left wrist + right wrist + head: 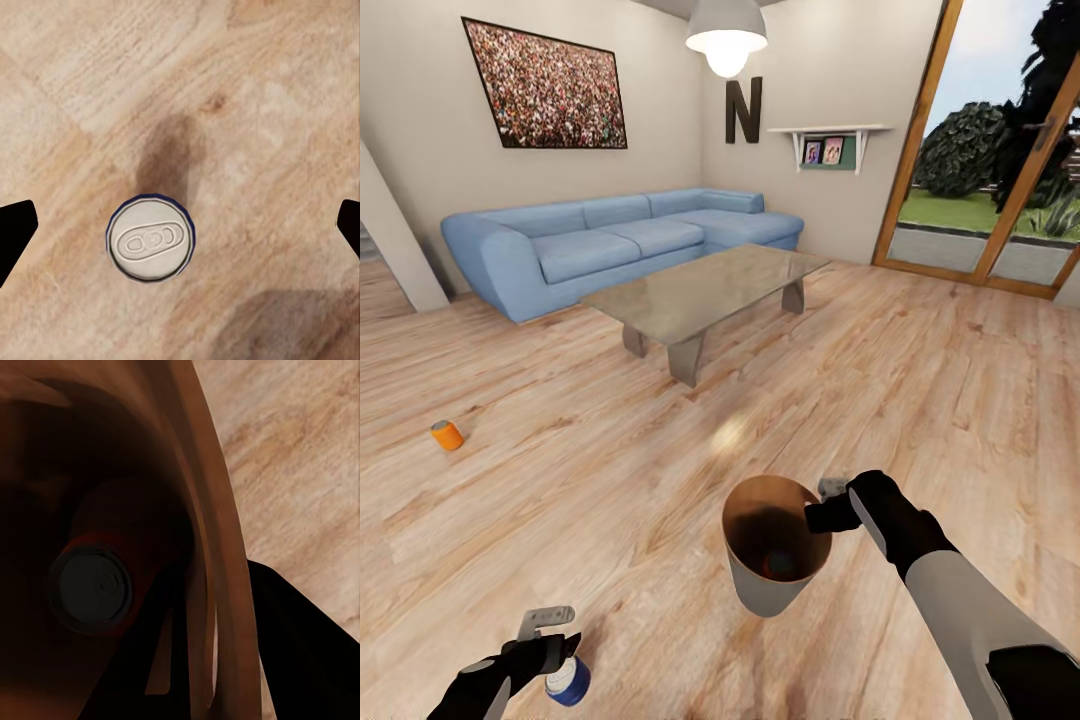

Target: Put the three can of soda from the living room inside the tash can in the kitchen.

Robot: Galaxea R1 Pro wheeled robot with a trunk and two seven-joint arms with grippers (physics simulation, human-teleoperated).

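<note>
Wood floor (660, 470): pale planks run under everything I am working over; I use the trash can as my landmark.
Trash can (758, 590): pale grey outside, copper-brown inside, upright with its mouth up, hanging from my right end effector above the floor.
Red can (94, 585): I see it lying on its side at the bottom of the trash can, silver end towards the right wrist camera; its body is lost in shadow and I cannot read a label.
Blue can (567, 680): stands upright on the floor left of the trash can and nearer to me, long axis vertical, pull-tab top facing the left wrist camera; only a thin blue edge shows there, no brand legible.
Orange can (447, 435): far left of the trash can, standing upright; too small for any writing.
Left end effector (550, 640): directly over the blue can, fingers spread wide either side, not touching it.
Right end effector (828, 505): pinching the trash can's rim on its right side; the fingertips are largely hidden by the wall.
Writing: a big letter N (743, 108) on the wall well beyond the trash can.
Sofa (610, 240): light blue, behind a glass coffee table (705, 290).
</note>
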